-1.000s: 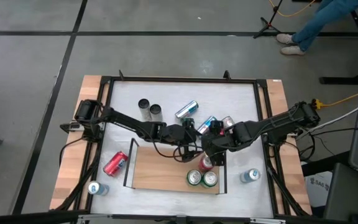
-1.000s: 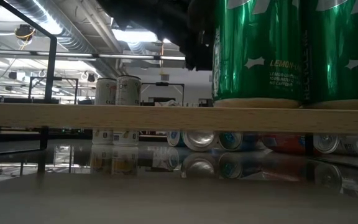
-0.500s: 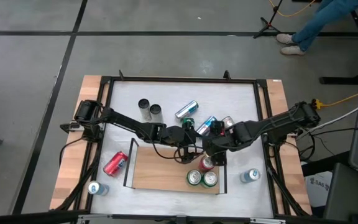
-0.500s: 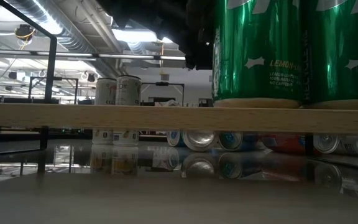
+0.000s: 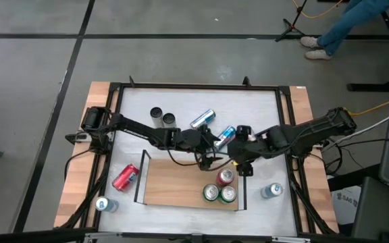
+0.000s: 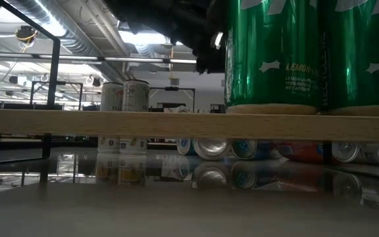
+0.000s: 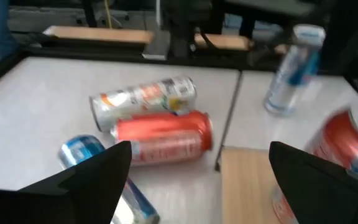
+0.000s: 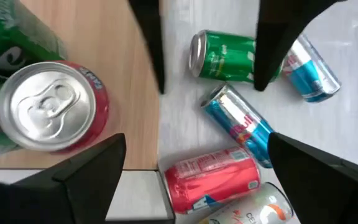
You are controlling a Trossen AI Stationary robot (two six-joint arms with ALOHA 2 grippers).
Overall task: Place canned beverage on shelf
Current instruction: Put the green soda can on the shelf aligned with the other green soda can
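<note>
From above, the right gripper (image 5: 243, 162) has lifted back off the red can (image 5: 225, 177), which stands on the shelf (image 5: 174, 185) behind two green cans (image 5: 219, 194). Its wrist view shows spread fingers (image 8: 86, 171), nothing held. The left gripper (image 5: 206, 150), also spread, has shifted slightly toward the loose cans (image 5: 228, 133).

Even overhead light falls bright on the white surface (image 5: 181, 108), ceiling lamps glare in the dim, backlit low view, and the left wrist view is motion-blurred.
</note>
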